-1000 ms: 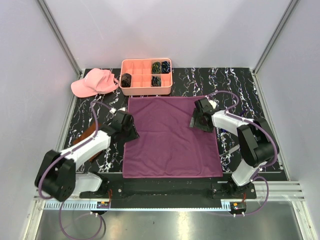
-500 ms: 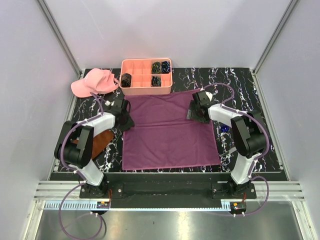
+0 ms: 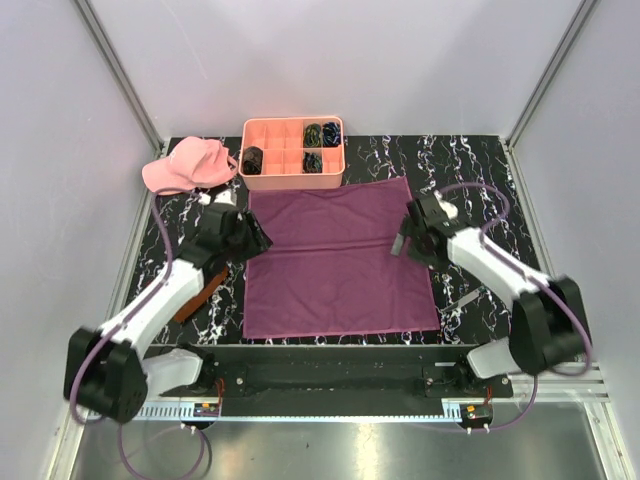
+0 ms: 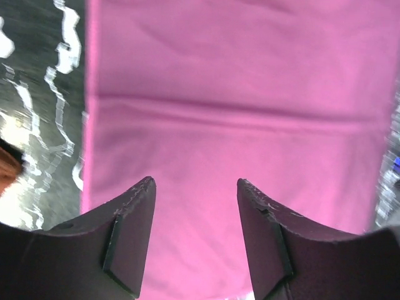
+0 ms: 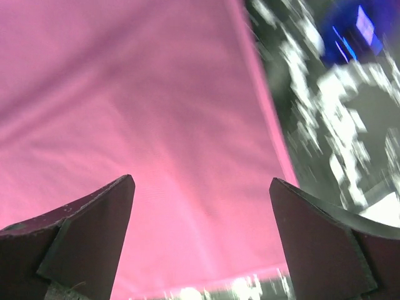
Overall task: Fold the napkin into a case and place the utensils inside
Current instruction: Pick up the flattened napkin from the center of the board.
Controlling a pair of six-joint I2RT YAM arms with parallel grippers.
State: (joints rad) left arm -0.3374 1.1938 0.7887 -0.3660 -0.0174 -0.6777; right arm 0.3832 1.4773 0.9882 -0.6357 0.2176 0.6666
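Left tool (image 3: 254, 240), right tool (image 3: 402, 243), napkin (image 3: 335, 265) flat between

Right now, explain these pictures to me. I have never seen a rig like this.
Two robot arms are bolted at the near edge of a black marbled table. The wide picture looks down from above and behind them; the other two come from a camera on each wrist. The left hand and right hand, two fingers each, hang open over the side edges of the spread-out purple napkin, holding nothing. Behind it sit a pink compartment tray and a pink cap; a brown cloth lies by the left arm.
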